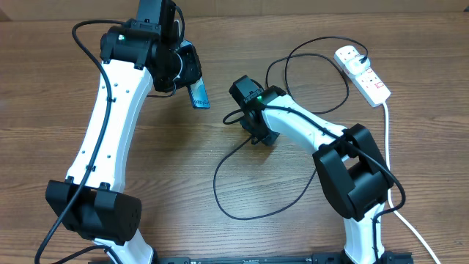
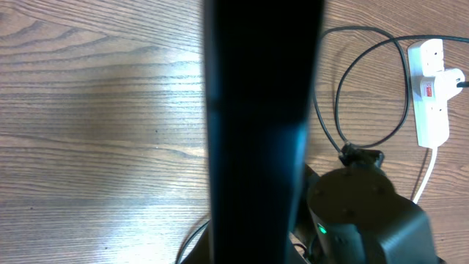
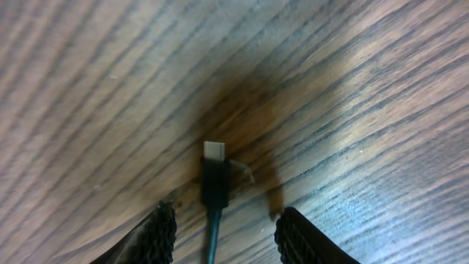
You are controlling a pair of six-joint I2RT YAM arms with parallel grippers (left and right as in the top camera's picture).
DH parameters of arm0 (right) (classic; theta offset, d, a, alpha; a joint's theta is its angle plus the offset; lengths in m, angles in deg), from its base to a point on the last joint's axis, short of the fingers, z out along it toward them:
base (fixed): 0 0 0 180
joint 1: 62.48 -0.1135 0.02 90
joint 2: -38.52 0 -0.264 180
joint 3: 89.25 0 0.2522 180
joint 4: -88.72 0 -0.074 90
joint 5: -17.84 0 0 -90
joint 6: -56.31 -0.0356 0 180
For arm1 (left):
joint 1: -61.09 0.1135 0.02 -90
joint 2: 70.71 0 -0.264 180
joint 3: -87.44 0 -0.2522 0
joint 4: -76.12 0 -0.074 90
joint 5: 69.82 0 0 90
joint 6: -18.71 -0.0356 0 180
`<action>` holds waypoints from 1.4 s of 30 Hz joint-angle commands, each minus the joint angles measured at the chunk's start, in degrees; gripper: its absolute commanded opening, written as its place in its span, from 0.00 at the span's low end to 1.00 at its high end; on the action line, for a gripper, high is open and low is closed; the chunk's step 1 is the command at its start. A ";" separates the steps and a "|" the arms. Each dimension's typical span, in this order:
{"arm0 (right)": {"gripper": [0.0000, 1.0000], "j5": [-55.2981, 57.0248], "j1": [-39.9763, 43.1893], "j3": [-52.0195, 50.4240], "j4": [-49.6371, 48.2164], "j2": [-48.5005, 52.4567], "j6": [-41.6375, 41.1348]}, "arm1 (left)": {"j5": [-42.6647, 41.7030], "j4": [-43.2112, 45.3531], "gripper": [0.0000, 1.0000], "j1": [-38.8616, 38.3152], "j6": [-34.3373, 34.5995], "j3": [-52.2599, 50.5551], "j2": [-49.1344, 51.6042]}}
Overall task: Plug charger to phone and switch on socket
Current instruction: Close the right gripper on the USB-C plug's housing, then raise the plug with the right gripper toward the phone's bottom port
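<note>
Currently my left gripper (image 1: 189, 79) is clamping tight on the phone (image 1: 198, 93), holding it tilted over the table (image 1: 44, 110). Further right, my right gripper (image 3: 233, 236) is sitting half open around the charger (image 3: 214, 180), fingers straddling its connector tip without touching it. Far right, the socket (image 1: 364, 73) is lying on the wood, with the charger's cable looping toward it.

Left arm (image 1: 110, 125), right arm (image 1: 308, 136): white link shells, black joint housings, external black cables (image 1: 315, 121), green wrist lights (image 1: 258, 96). Right hand (image 3: 226, 220): ribbed black fingers (image 3: 163, 233).
</note>
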 commanded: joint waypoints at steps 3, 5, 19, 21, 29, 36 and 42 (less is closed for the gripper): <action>0.41 -0.70 -0.22 -0.31 -0.22 2.19 -0.24 | 0.11 0.24 0.04 -0.11 0.35 0.44 -0.15; 0.38 -1.44 -0.22 -0.31 -0.24 2.47 -0.24 | 0.11 0.26 0.04 -0.11 0.35 0.44 -0.15; 0.26 -4.96 -0.22 -0.31 -0.39 2.58 -0.17 | 0.11 0.26 0.04 -0.11 0.35 0.44 -0.15; 0.22 -4.94 -0.22 -0.31 -0.44 2.58 -0.20 | 0.11 0.26 0.04 -0.11 0.35 0.44 -0.15; 0.13 -4.55 -0.07 -0.31 -0.46 2.58 -0.20 | 0.11 0.28 0.04 -0.11 0.35 0.44 -0.15; 0.04 -4.57 -0.07 -0.31 -1.36 2.58 1.84 | 0.09 0.26 0.04 -0.11 0.35 0.44 -0.15; 0.04 -4.70 0.20 0.52 -2.19 2.56 6.29 | -0.07 0.28 0.04 -0.11 0.35 0.44 -0.15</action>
